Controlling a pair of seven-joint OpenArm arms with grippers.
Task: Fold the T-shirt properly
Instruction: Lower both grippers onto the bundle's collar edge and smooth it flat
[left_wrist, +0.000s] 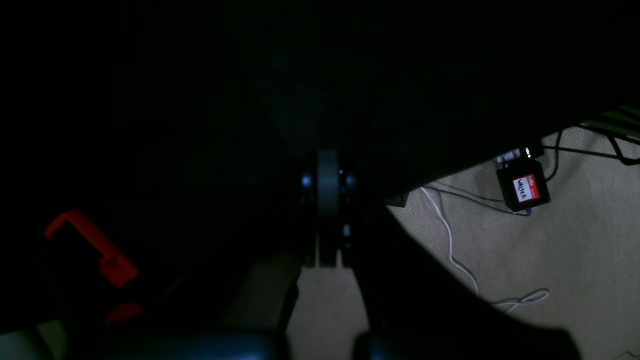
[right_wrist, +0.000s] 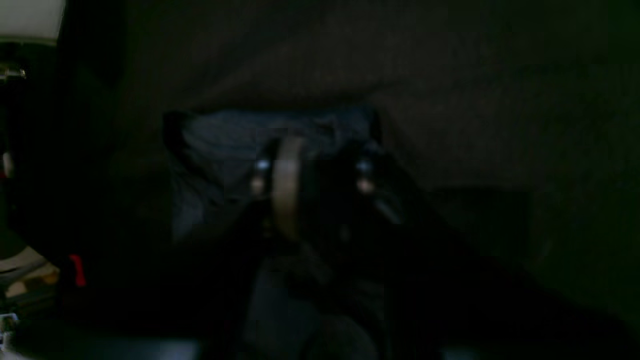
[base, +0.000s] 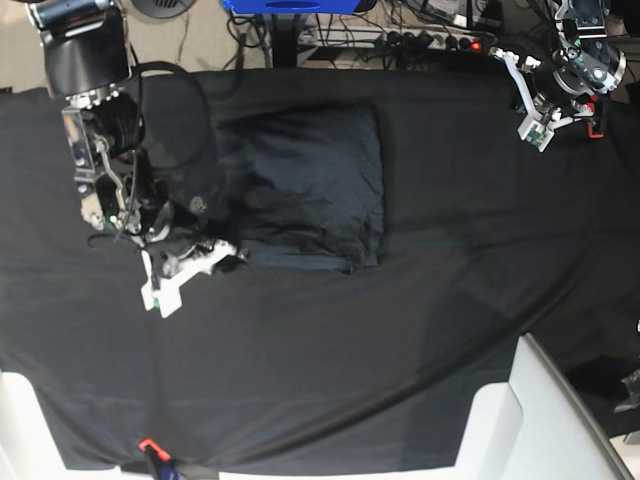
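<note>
On the left of the base view, the right gripper (base: 232, 256) is seen low at the near-left corner of the T-shirt (base: 305, 190), its jaws parted, with cloth bunched at them in the wrist view; whether cloth is pinched cannot be told. The T-shirt lies folded into a rectangle on the black-draped tabletop (base: 400, 330). At far right, the left gripper (base: 507, 58) is pressed together, well apart from the shirt.

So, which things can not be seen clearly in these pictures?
- Right wrist view: right pincer is dark and blurred; whether it grips the T-shirt is unclear.
- Left wrist view: left pincer is nearly black, underexposed.
- Base view: T-shirt corner is hidden under the right arm.
</note>
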